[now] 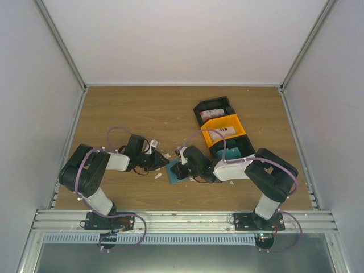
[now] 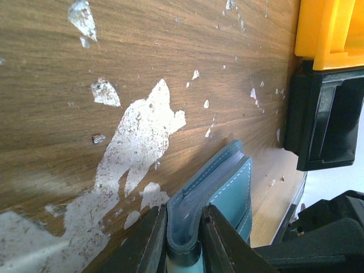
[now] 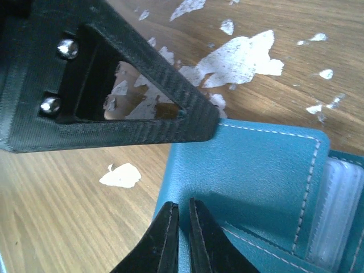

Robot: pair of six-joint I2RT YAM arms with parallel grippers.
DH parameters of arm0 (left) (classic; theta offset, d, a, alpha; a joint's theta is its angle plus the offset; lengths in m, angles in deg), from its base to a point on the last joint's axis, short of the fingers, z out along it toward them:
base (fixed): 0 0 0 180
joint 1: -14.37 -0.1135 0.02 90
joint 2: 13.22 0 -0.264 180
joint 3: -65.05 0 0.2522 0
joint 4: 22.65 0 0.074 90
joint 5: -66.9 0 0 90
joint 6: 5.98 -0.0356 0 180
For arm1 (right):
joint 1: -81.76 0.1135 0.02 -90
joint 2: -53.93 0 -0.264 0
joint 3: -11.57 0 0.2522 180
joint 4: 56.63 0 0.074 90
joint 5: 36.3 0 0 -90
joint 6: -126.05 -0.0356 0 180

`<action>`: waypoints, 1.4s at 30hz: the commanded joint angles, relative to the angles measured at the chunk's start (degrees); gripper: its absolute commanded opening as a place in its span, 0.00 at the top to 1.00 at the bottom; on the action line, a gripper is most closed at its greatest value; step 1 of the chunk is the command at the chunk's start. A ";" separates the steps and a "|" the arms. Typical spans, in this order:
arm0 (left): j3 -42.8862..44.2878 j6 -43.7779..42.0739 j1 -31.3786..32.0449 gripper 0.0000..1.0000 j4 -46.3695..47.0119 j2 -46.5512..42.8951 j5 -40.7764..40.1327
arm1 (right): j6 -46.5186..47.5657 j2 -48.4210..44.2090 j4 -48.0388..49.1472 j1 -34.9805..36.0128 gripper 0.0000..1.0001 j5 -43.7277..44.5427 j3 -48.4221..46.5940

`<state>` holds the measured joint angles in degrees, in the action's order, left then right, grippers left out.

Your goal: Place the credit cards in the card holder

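Wood table point(image 1: 142, 114), paint chipped. Black bin point(image 1: 200, 110) and orange bin point(image 1: 239, 126) sit back right, touching, with the credit cards point(image 1: 214, 112) inside both. Card holder point(image 1: 174, 172) is mid-table, between the 2 wrists. Left gripper point(image 2: 183, 215) is clamped on the holder's folded edge. Right gripper point(image 3: 181, 206) tips are nearly together on its open flap, 1 thin slit between them; can't tell if it's pinching.
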<state>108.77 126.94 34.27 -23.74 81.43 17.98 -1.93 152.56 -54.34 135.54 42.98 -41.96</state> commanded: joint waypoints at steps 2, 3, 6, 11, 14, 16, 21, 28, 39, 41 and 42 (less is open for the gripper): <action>-0.23 -0.98 0.55 0.78 -2.45 1.05 -3.22 | 3.60 -0.60 -14.01 -2.18 0.86 -6.47 -1.79; -0.10 -1.10 0.57 0.78 -2.59 0.69 -3.06 | 3.99 -1.27 -14.36 -2.41 0.84 -6.91 -2.92; 0.20 -1.32 0.56 0.76 -3.17 -0.22 -2.92 | 5.22 -2.64 -15.80 -2.94 0.82 -7.06 -6.72; 0.79 -1.78 0.58 0.75 -4.37 -1.83 -2.69 | 6.44 -4.52 -19.34 -2.98 0.82 -5.50 -12.08; 0.88 -1.84 0.58 0.74 -4.79 -2.70 -2.50 | 6.60 -5.90 -22.52 -2.98 0.83 -2.32 -12.83; 0.92 -1.88 0.58 0.73 -5.12 -3.24 -2.56 | 6.44 -6.21 -25.77 -2.90 0.84 0.60 -13.20; 0.76 -2.22 0.57 0.67 -5.96 -4.34 -2.45 | 6.41 -5.82 -31.55 -1.84 0.86 5.99 -13.51; -0.04 -2.22 1.04 0.61 -5.81 -5.35 -1.16 | 7.36 -1.99 -33.11 -0.37 0.91 6.27 -14.78; 0.05 -1.55 3.22 0.75 -4.76 -2.67 -1.39 | 7.50 1.95 -36.15 0.19 0.95 7.59 -16.55; 0.34 -1.62 3.40 0.76 -4.67 -2.08 -1.43 | 7.39 2.29 -37.36 0.34 0.95 7.93 -16.89; 0.43 -1.65 3.49 0.76 -4.67 -1.84 -1.44 | 7.39 2.47 -38.05 0.44 0.95 8.11 -17.04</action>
<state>108.90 125.56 36.58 -29.67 78.08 16.28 5.26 152.97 -87.52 135.23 49.34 -58.36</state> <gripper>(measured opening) 0.245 0.053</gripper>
